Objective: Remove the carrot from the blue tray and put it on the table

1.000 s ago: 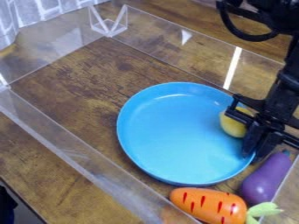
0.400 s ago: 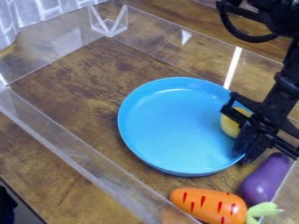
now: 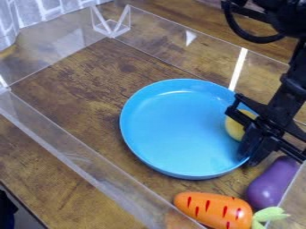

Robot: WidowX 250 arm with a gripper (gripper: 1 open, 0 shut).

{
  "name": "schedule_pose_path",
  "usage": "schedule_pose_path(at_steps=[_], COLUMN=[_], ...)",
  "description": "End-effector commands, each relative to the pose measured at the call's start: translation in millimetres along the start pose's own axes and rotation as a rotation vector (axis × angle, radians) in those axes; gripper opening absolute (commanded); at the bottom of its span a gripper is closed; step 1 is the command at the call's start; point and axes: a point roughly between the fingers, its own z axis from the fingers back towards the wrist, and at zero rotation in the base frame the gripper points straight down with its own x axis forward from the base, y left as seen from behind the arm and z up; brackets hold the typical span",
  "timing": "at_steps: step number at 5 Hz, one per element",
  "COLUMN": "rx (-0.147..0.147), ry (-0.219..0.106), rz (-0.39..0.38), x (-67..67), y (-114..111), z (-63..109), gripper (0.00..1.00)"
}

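The carrot [image 3: 216,210] lies at the near edge, and the picture's bottom border cuts off its underside and part of its green leafy end. The gripper [image 3: 259,143] covers most of a small yellow object [image 3: 237,128] at the blue tray's [image 3: 180,125] right rim; what it is cannot be told. The fingertips are lost against the rim. The arm [image 3: 269,18] runs out of the picture at top right. The purple eggplant [image 3: 274,182] is partly overlapped by the gripper.
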Motion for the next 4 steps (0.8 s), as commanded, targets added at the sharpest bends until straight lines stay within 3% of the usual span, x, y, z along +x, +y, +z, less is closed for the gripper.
schedule_pose_path(at_steps=[1,2,4], rx=[-0.038,-0.026,-0.011], ry=[-0.103,-0.117,-0.129], rz=[-0.016,-0.091,-0.109], x=[0.6,-0.4,-2.0], y=[-11,-12,-13], z=[38.5,42.5,56.7], gripper=[0.00,0.00,0.00])
